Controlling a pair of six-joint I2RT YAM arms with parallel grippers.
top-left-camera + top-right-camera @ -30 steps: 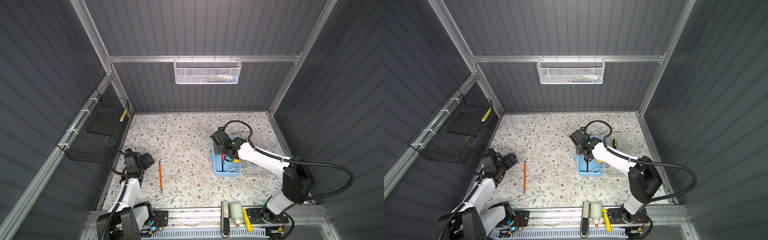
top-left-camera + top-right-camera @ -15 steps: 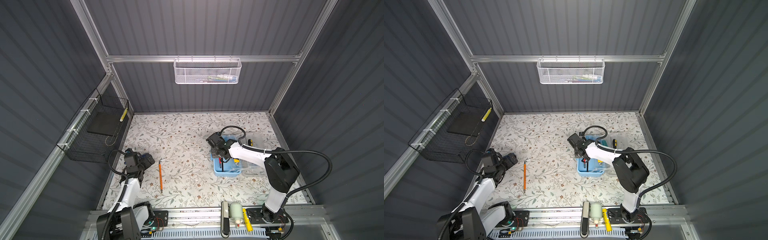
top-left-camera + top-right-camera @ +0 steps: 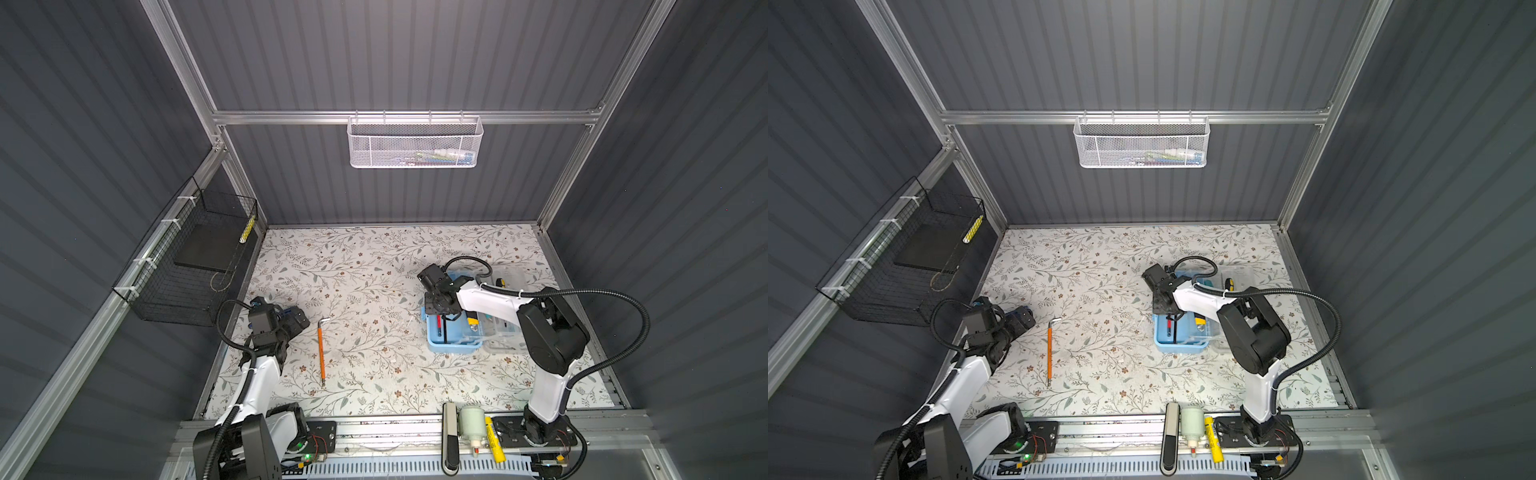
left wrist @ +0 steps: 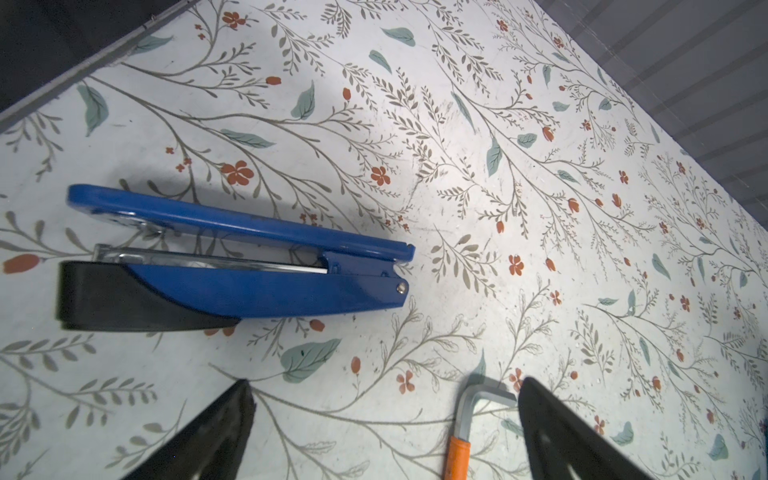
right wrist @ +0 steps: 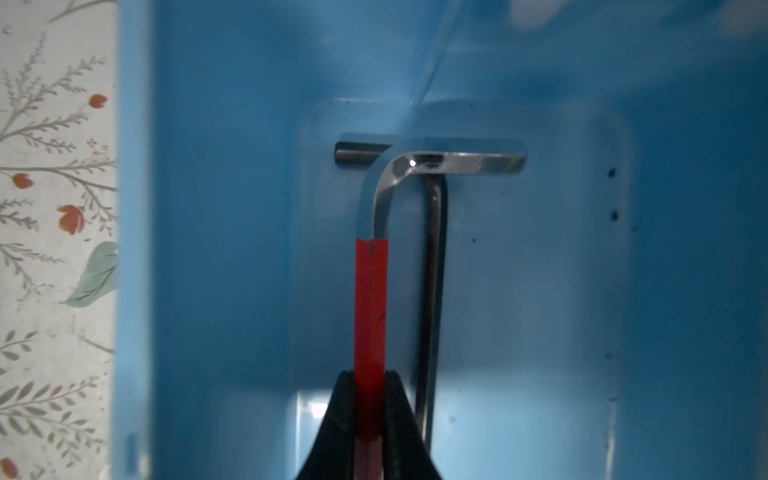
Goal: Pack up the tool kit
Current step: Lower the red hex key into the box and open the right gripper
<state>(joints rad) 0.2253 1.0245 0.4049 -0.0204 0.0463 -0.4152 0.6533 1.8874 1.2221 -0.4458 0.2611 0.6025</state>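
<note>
Table (image 3: 374,291), open blue tool kit (image 3: 455,348), right gripper (image 5: 370,380) pinching red key (image 5: 371,299), left gripper (image 4: 385,381) wide

Robot test cell in a laboratory. Ribbed wall panels (image 3: 395,58) in an aluminium frame (image 3: 407,117) enclose a floral-covered table (image 3: 353,270). The left arm (image 3: 259,374) and the right arm (image 3: 490,299) stand on a rail (image 3: 395,428) at its near edge. A white mesh basket (image 3: 414,143) and a black wire basket (image 3: 187,270) hang on the walls. A tool kit (image 3: 453,347) lies on the table.

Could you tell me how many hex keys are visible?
3: orange-sleeved key on the table, red-sleeved key in the right gripper, black key in the tool kit; others may be hidden.
</note>
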